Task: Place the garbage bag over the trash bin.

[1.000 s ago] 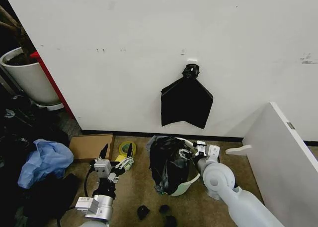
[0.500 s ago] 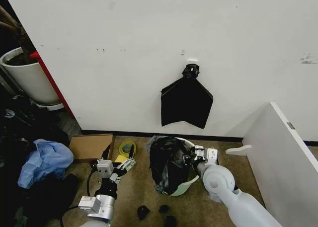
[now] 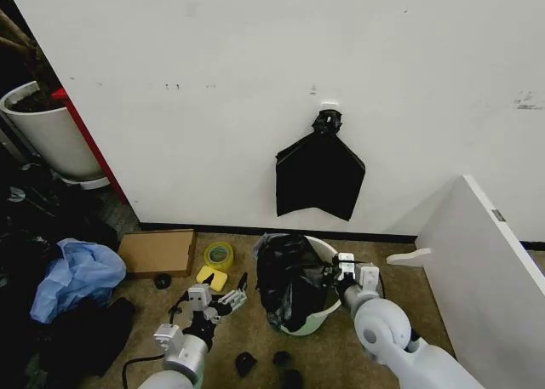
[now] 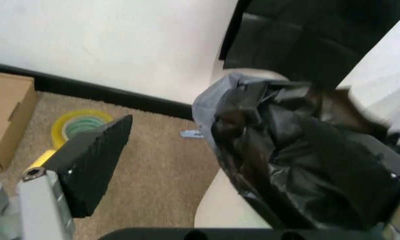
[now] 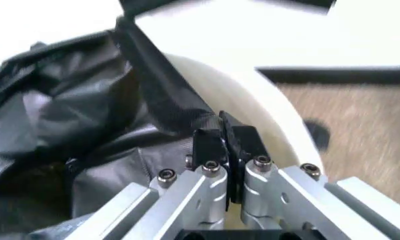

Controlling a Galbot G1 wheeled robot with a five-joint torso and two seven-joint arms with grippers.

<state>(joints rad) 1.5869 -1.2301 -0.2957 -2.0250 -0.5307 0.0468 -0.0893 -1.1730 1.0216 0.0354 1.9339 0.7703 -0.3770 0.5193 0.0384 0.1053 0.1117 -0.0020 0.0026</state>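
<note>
The garbage bag (image 3: 288, 278) is glossy black film, bunched over the left side of the trash bin (image 3: 317, 323), a cream-white bucket on the carpet. My right gripper (image 3: 335, 272) is at the bin's right rim, shut on a strip of the bag. In the right wrist view its fingertips (image 5: 210, 142) pinch the bag film (image 5: 73, 125) between them, inside the bin's rim (image 5: 253, 100). My left gripper (image 3: 226, 285) hangs open just left of the bin, touching nothing. The left wrist view has one black finger pad (image 4: 93, 162) apart from the bag (image 4: 300, 165) and the bin wall (image 4: 223, 212).
A flat knotted black bag (image 3: 319, 174) hangs on the wall above the bin. A cardboard box (image 3: 156, 251), a yellow tape roll (image 3: 219, 254) and a yellow sponge (image 3: 211, 277) lie left of it. A blue bag (image 3: 77, 274), a plant pot (image 3: 47, 134) and a white board (image 3: 485, 278) flank the area.
My left gripper has moved down and to the right, closer to the bin. The right gripper has dipped a little at the rim, and has shut on the bag.
</note>
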